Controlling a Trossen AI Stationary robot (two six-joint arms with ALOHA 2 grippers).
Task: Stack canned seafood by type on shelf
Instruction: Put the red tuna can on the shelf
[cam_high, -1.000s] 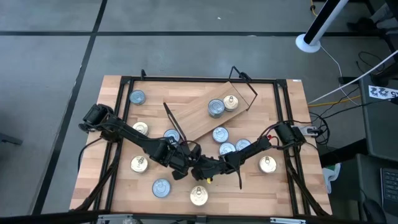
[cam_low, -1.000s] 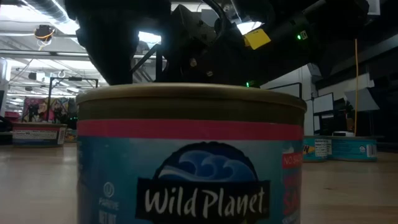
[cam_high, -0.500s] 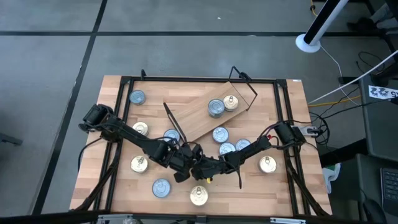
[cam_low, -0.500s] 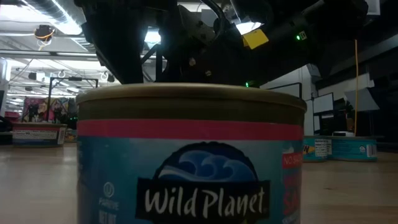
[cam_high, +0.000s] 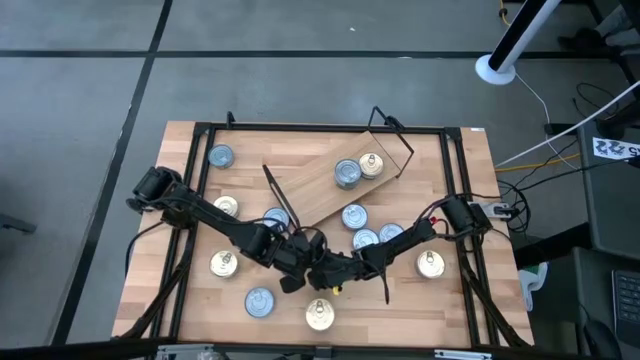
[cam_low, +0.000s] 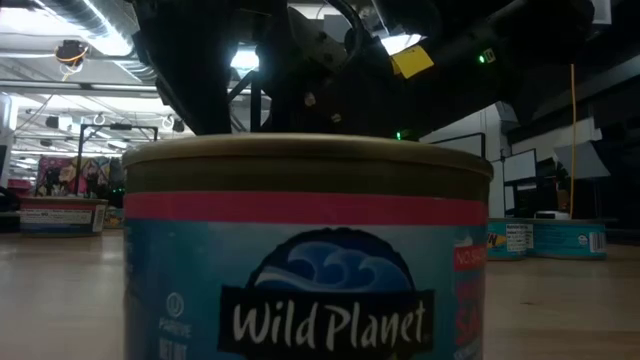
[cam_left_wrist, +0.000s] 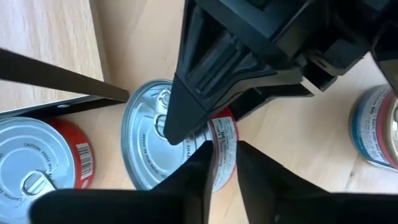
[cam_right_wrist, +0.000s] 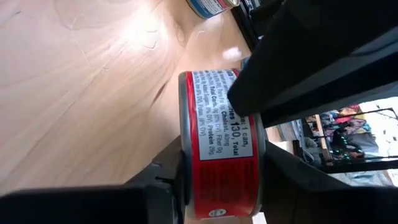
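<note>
Table (cam_high: 455, 300): wooden top seen from above; both dark arms reach in and meet at front centre.
Shelf (cam_high: 320, 190): light plank w/ black wire legs, lying askew across the back centre. It carries two tins side by side, one silver-topped (cam_high: 347, 173) and one gold-topped (cam_high: 371, 165).
Loose tins (cam_high: 221, 156): about ten, scattered over the table on all sides of the arms.
Front tin (cam_low: 305, 250): blue label, gold rim, fills the low view; arms hang dark above it.
Worked tin (cam_right_wrist: 217, 124): red label, silver pull-ring top, at the meeting point of the arms, beside a similar tin (cam_left_wrist: 37, 168). Can't tell if it's lifted or on the table.
Right gripper (cam_right_wrist: 221, 167): closed on the worked tin's flat ends, one finger each side.
Left gripper (cam_left_wrist: 222, 149): at the same tin's edge; can't tell if it grips.
Handling, est.: small, rigid, dense for its size. Label wall is smooth, prob. slippery, so best to pinch across the wall at mid-height. Flat ends should stack well if kept level.
Vs. a second ago: shelf and tins unmoved; left wrist has edged slightly toward the right one.
</note>
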